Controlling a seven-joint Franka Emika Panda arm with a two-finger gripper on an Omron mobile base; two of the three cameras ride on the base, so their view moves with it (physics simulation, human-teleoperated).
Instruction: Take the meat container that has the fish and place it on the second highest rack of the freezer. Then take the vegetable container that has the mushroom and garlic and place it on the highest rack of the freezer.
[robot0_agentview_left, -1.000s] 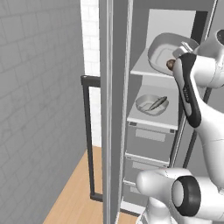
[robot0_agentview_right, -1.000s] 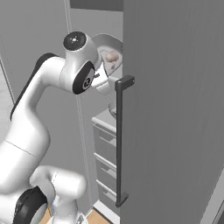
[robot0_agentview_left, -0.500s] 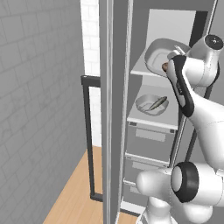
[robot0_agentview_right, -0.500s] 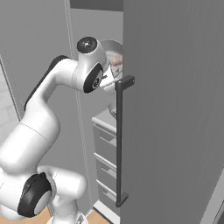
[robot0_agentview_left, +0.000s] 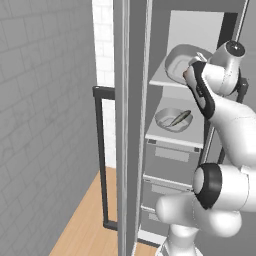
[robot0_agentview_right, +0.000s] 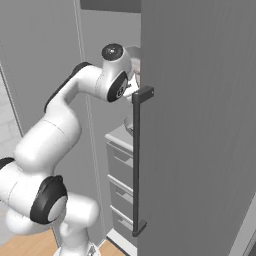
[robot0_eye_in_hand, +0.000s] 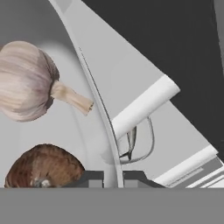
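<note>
Hand (robot0_eye_in_hand: 113, 175) first: its two dark fingertips are pressed nearly together on the thin pale rim of the vegetable container (robot0_agentview_left: 176, 65) — pinching that rim, with the garlic (robot0_eye_in_hand: 28, 81) and the mushroom (robot0_eye_in_hand: 43, 166) lying inside just beside the grip. The garlic is a papery whitish-pink bulb with a short tan stem; the mushroom is a glossy brown dome.

Since a second ago the arm has swung its wrist sideways and slightly down towards the freezer (robot0_agentview_left: 165, 125) opening, while the container has moved along with it over the highest rack (robot0_agentview_left: 165, 80) and the grip is unchanged.

Below, on the second highest rack (robot0_agentview_left: 172, 136), the meat container (robot0_agentview_left: 172, 120) — a smooth grey shallow bowl — carries the slim silvery fish (robot0_agentview_left: 180, 118). Flat grey drawers (robot0_agentview_left: 170, 165) stack beneath it. The freezer door (robot0_agentview_right: 200, 125) is matte grey with a long dark bar handle (robot0_agentview_right: 136, 160).
</note>
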